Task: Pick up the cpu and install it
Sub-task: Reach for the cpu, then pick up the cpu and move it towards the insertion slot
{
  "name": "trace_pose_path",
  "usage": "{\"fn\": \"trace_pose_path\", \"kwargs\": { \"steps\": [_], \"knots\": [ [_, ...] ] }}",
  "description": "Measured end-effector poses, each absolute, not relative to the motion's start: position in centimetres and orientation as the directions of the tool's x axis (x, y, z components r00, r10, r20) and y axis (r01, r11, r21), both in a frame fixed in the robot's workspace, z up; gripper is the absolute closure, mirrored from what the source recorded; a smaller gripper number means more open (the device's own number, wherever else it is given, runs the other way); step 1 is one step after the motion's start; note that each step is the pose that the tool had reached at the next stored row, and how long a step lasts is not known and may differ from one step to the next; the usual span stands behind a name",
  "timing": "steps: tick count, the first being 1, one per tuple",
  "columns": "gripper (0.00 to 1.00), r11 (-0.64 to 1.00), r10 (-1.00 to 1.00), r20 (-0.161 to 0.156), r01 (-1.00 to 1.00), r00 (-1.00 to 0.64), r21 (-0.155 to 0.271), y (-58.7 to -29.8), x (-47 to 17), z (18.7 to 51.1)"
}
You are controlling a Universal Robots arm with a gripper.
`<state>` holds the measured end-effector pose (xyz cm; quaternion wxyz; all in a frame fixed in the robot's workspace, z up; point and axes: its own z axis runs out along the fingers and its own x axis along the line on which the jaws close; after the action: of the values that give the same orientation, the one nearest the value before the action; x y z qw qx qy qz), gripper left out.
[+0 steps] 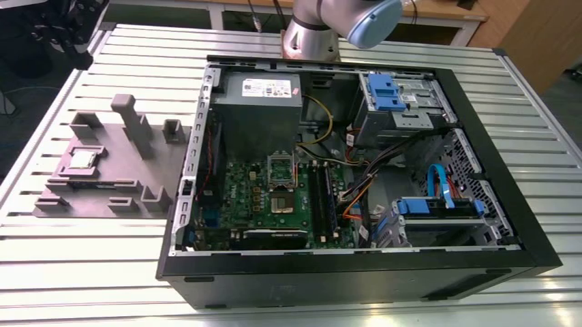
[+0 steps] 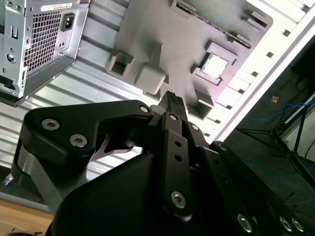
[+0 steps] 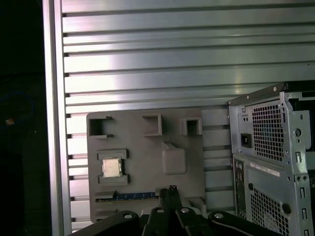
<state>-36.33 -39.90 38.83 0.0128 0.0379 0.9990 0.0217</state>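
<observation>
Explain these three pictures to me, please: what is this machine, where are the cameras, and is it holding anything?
The machine is a silver-grey robot arm. The exterior view looks down on its ribbed metal table. The two wrist views come from cameras riding on the arm, looking past its black fingers, which are shut together with nothing between them. On the table stand an open black computer case with a green circuit board inside and, on the exterior view's left, a grey plastic holder block. The small square silvery chip, the cpu, sits in a recess of that block. The fingers point towards the block, clear of the chip.
</observation>
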Motion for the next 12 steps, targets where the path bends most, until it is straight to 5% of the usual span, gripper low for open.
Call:
{"fn": "trace_pose_path", "kwargs": {
  "steps": [12],
  "knots": [
    [0.90, 0.996, 0.076, -0.024, 0.075, -0.997, 0.044, -39.90, -36.90, 38.73]
  ]
}}
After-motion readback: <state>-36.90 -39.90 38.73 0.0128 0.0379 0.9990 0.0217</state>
